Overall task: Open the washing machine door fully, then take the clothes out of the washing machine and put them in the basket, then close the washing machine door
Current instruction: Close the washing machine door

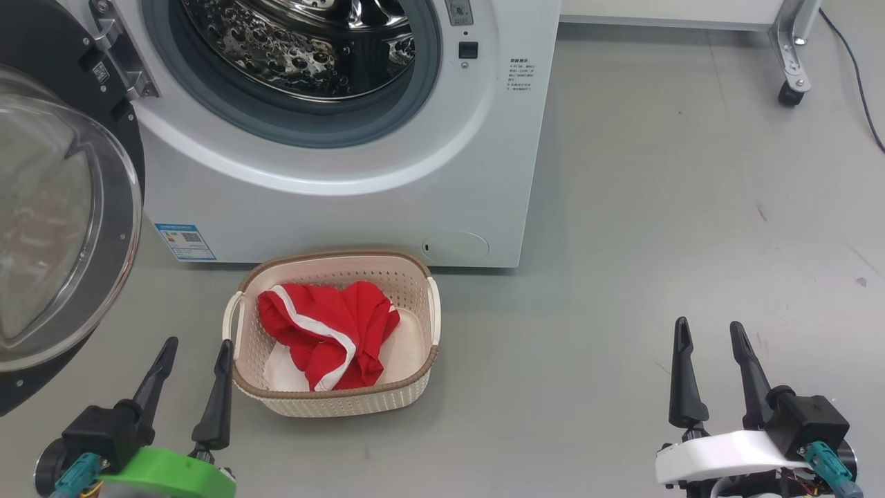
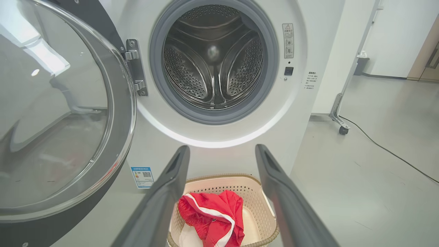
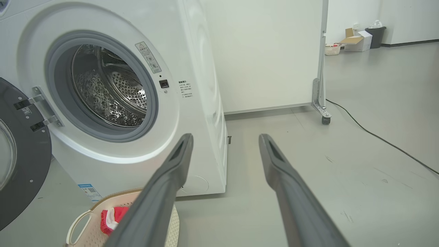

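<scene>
The washing machine (image 1: 387, 207) (image 2: 308, 55) (image 3: 192, 41) stands with its steel drum (image 2: 213, 58) showing no clothes inside. Its door (image 1: 48, 228) (image 2: 58, 113) (image 3: 20, 161) is swung wide to the left, glass bowl bulging outward. On the floor before the machine sits the cream basket (image 1: 408, 398) (image 2: 260, 209) (image 3: 84, 214), holding the red clothes (image 1: 332, 325) (image 2: 212, 219) (image 3: 113, 218) with white trim over a white piece. My left gripper (image 1: 196, 354) (image 2: 222, 152) is open, just left of the basket's near corner. My right gripper (image 1: 712, 335) (image 3: 225, 140) is open over bare floor, far right of the basket.
A white partition on castor wheels (image 1: 792, 93) (image 3: 325, 120) stands behind and right of the machine. A black cable (image 1: 857, 76) (image 3: 377, 137) runs along the grey floor at right. Boxes and a bin (image 3: 372, 34) sit in the far corner.
</scene>
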Controlling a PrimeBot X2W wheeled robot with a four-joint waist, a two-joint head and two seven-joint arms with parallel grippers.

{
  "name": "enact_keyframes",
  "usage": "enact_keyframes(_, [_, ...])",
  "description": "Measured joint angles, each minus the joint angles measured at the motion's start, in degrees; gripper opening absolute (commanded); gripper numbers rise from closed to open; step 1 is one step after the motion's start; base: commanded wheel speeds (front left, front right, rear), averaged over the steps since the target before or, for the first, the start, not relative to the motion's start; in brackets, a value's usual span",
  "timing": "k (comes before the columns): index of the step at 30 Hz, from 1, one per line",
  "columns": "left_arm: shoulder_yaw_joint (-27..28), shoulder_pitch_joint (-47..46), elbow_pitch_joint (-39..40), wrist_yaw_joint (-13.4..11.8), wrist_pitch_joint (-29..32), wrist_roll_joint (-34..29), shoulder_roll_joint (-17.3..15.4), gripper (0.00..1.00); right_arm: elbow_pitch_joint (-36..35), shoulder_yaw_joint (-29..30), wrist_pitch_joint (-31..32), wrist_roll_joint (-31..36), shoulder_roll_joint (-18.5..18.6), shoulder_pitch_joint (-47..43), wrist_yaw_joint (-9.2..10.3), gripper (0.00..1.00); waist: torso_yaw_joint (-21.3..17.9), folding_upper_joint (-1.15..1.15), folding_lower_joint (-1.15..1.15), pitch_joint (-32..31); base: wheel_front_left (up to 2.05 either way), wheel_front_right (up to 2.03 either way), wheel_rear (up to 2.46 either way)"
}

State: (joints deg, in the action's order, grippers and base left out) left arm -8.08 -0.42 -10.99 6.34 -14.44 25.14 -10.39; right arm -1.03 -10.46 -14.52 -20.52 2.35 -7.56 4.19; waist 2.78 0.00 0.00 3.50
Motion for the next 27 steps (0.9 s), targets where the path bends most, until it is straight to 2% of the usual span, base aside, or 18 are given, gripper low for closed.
enact_keyframes(13, [0.12, 0.00, 0.16, 0.08, 0.00, -1.13, 0.15, 1.00, 0.09, -0.27, 0.00, -0.01, 0.00, 0.01, 0.01, 1.00, 0.06, 0.00, 0.00, -0.23, -0.66, 0.66, 0.00])
enact_keyframes(27, [0.12, 0.01, 0.21, 0.51, 0.00, -1.63, 0.45, 1.00, 0.44, -0.81, 0.00, -0.01, 0.00, 0.02, 0.01, 1.00, 0.06, 0.00, 0.00, -0.36, -0.16, 0.16, 0.00])
